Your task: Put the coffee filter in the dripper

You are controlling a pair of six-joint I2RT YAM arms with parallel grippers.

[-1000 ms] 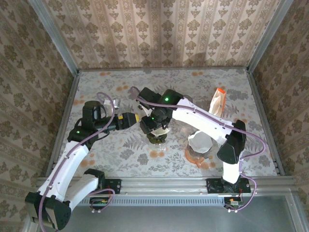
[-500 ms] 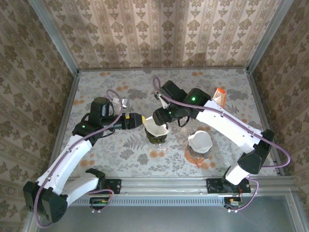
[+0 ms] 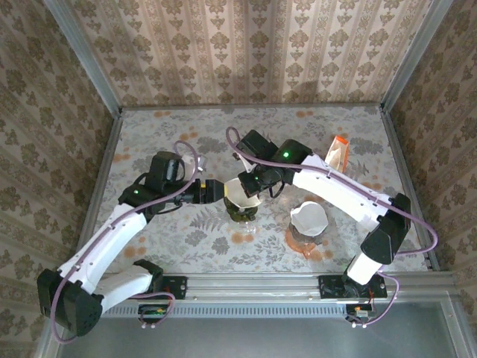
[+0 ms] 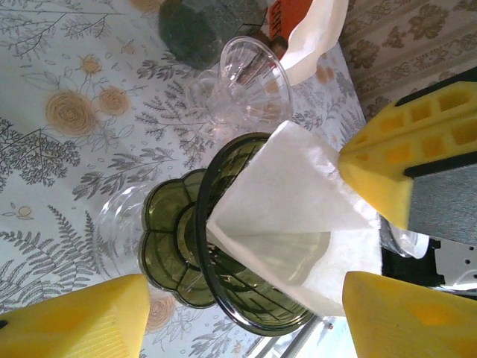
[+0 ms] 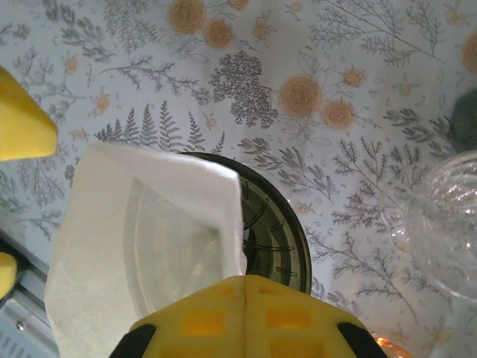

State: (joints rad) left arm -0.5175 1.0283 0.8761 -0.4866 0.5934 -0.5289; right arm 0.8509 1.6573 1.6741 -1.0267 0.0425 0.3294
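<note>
A dark green glass dripper (image 3: 242,213) (image 4: 223,280) (image 5: 279,224) stands mid-table. The white paper coffee filter (image 3: 240,195) (image 4: 298,216) (image 5: 149,239) sits in it as an open cone, tilted, with its rim well above the dripper. My right gripper (image 3: 256,185) (image 5: 246,280) is over it, yellow fingers pressed together, and the filter's rim edge runs into the seam at their tips. My left gripper (image 3: 218,191) (image 4: 246,298) comes in level from the left, open, its fingers (image 4: 82,321) standing either side of the dripper and filter without touching them.
A clear glass cone (image 3: 308,220) (image 4: 250,71) (image 5: 447,224) stands just right of the dripper. A filter pack with an orange top (image 3: 337,155) (image 4: 298,30) leans at the back right. Metal rails and papered walls enclose the floral tabletop (image 3: 179,239).
My right gripper has shut at the filter's rim and shifted slightly right. The left gripper has moved in closer to the dripper and narrowed a little. The filter stays in the dripper.
</note>
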